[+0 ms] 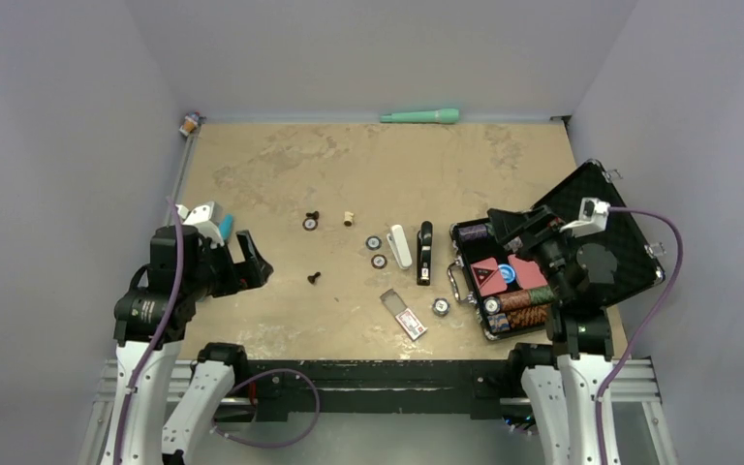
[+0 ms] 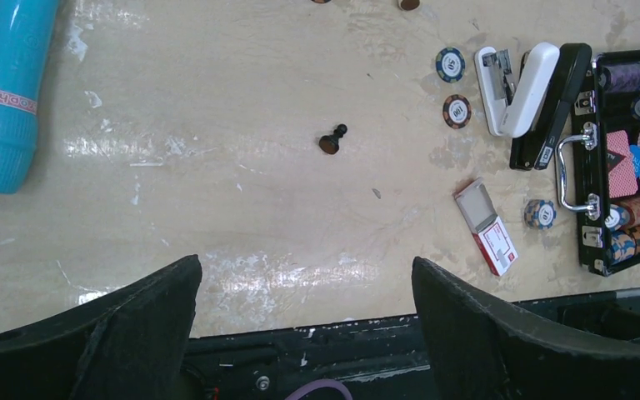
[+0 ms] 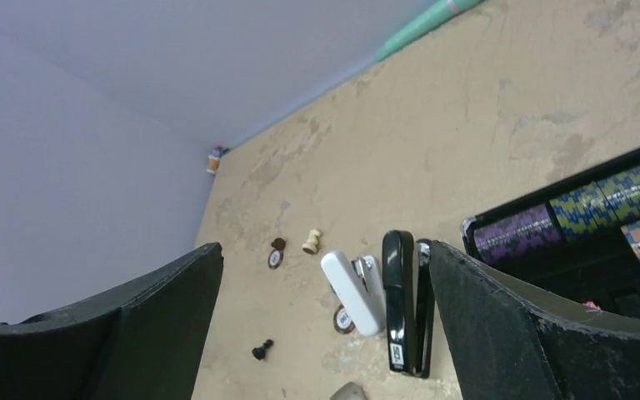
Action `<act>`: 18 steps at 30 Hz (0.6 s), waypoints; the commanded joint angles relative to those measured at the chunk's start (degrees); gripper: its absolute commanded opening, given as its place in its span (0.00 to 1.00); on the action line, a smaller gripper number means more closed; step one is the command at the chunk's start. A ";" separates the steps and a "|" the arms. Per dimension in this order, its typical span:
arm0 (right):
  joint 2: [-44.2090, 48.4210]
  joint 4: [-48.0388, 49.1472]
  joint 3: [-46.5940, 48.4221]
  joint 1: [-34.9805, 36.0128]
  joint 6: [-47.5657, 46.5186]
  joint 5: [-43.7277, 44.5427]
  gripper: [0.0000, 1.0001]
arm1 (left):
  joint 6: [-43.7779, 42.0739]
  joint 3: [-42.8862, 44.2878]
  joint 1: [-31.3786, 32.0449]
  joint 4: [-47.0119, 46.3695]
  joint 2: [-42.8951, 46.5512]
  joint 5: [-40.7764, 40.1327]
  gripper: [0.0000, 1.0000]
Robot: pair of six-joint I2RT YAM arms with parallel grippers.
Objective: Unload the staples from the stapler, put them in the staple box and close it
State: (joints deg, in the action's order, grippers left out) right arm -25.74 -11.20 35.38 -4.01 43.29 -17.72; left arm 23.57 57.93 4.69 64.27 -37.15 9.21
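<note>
We see both sets of fingers spread as wide as they go and holding nothing. The left gripper [image 2: 304, 279] hangs above the near left of the tan tabletop [image 1: 281, 165]. The right gripper [image 3: 325, 250] hangs over the open black chip case [image 1: 630, 252] at the right edge, touching none of it. The slim black stapler [image 1: 425, 252] lies lengthwise, near to far, right of centre. It seems to rest on its side with arm and base slightly parted. A white stapler lies just beside it on the left, and the case stands just beside it on the right, so it is hemmed in on both sides, while its far end faces bare table. Between the left gripper and the black stapler lie one dark chess pawn [image 1: 315, 278], two poker chips and the white stapler. The far half of the table is bare out to a green cylinder [image 1: 420, 116] along the far edge and a small bottle [image 1: 190, 123] in the far left corner. We count one black stapler, one white stapler, four loose poker chips [image 1: 379, 261], two dark pawns, one pale pawn [image 1: 348, 219], and one red-and-white cardboard box [image 1: 405, 315] slid open near the staplers. One blue cylinder [image 2: 4, 92] lies beside the left arm.
</note>
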 commanded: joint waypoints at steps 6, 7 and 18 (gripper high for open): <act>5.80 0.90 -5.30 0.14 -2.97 -8.46 0.99 | 2.09 -3.00 0.23 -3.75 1.44 0.23 1.00; 5.67 -0.53 -4.46 0.14 -3.62 -7.29 0.99 | 2.09 -2.98 0.24 -3.79 1.65 0.19 1.00; -1.49 -12.25 4.75 2.81 -10.25 4.83 0.96 | 2.01 -3.77 -0.07 -4.94 2.70 1.45 1.00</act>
State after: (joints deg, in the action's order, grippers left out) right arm -26.50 -20.01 35.75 -2.94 36.14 -19.05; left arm 24.95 54.46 4.69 61.69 -34.65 9.65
